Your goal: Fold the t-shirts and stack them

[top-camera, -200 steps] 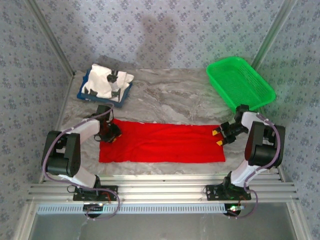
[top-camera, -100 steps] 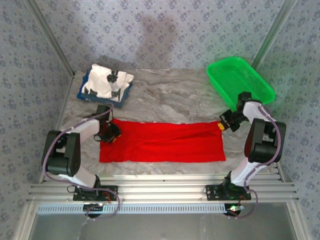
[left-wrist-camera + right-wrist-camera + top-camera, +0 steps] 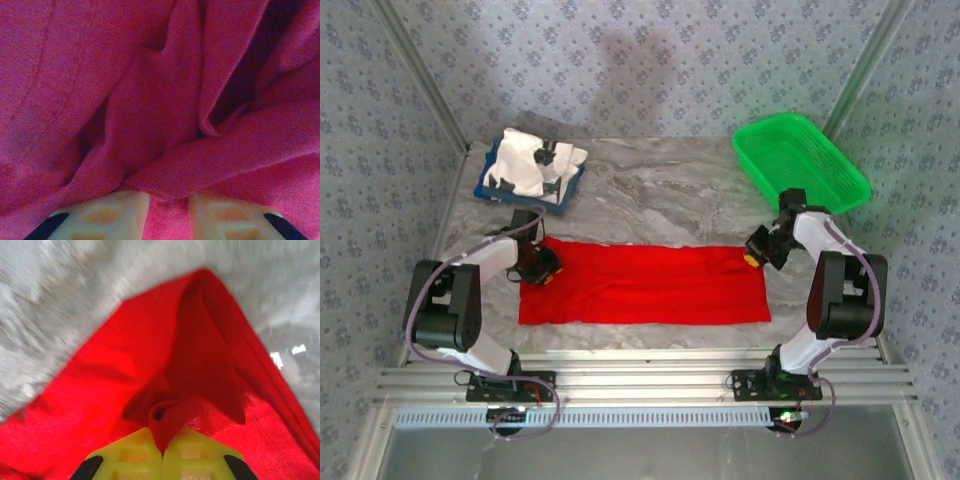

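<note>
The red t-shirt [image 3: 645, 285] lies spread as a long flat strip across the near half of the marble table [image 3: 660, 190], between the two arms. At its far right corner the right gripper [image 3: 162, 452] has its yellow fingers pressed together on a pinch of the red cloth, which puckers into a small peak just ahead of them. At the far left corner the left gripper [image 3: 169, 212] sits on bunched folds. Its pale fingers stand slightly apart with red cloth showing beneath the gap, so it seems to be gripping nothing, though that close view is dim. The white t-shirt [image 3: 530, 165] is heaped in the blue tray [image 3: 480, 189] at the far left. The green basket [image 3: 800, 160] sits at the far right corner.
</note>
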Robot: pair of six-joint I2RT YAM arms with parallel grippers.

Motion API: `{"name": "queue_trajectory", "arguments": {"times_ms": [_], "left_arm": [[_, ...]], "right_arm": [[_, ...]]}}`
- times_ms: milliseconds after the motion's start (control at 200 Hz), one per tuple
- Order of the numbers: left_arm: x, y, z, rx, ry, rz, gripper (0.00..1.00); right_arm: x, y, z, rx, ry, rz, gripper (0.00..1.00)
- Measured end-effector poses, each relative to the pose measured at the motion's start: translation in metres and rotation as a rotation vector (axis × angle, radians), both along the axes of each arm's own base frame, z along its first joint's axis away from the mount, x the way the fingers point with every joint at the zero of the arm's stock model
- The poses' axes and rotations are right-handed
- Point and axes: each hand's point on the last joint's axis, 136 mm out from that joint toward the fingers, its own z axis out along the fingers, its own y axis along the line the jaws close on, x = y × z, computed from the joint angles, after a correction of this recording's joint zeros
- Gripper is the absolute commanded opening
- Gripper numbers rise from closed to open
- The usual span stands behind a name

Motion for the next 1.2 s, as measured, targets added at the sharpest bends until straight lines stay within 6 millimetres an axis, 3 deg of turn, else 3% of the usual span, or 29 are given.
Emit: {"name": "queue_trajectory", "arguments": {"times_ms": [185, 580, 715, 994, 1124, 1199], "left_arm": [[0.0, 0.0, -0.001, -0.011, 0.006, 0.005, 0.29], [0.019, 0.007, -0.001, -0.003, 0.003, -0.014, 0.28], [0.024, 0.007, 0.0, 0.001, 0.002, -0.033, 0.29], [0.034, 0.004, 0.002, 0.0, -0.024, -0.068, 0.33], [0.04, 0.004, 0.003, 0.003, -0.036, -0.078, 0.34], [0.041, 0.003, 0.003, 0.004, -0.038, -0.082, 0.35]], "right_arm": [[-0.039, 0.002, -0.021, -0.004, 0.086, 0.001, 0.0], [-0.045, -0.038, -0.027, -0.126, 0.119, -0.069, 0.03], [-0.038, -0.04, -0.023, -0.134, 0.096, -0.059, 0.13], [-0.05, -0.039, -0.025, -0.139, 0.124, -0.05, 0.47], [-0.047, -0.044, 0.001, -0.176, 0.06, -0.053, 0.61], [-0.028, -0.043, 0.031, -0.195, -0.059, -0.051, 0.68]]}}
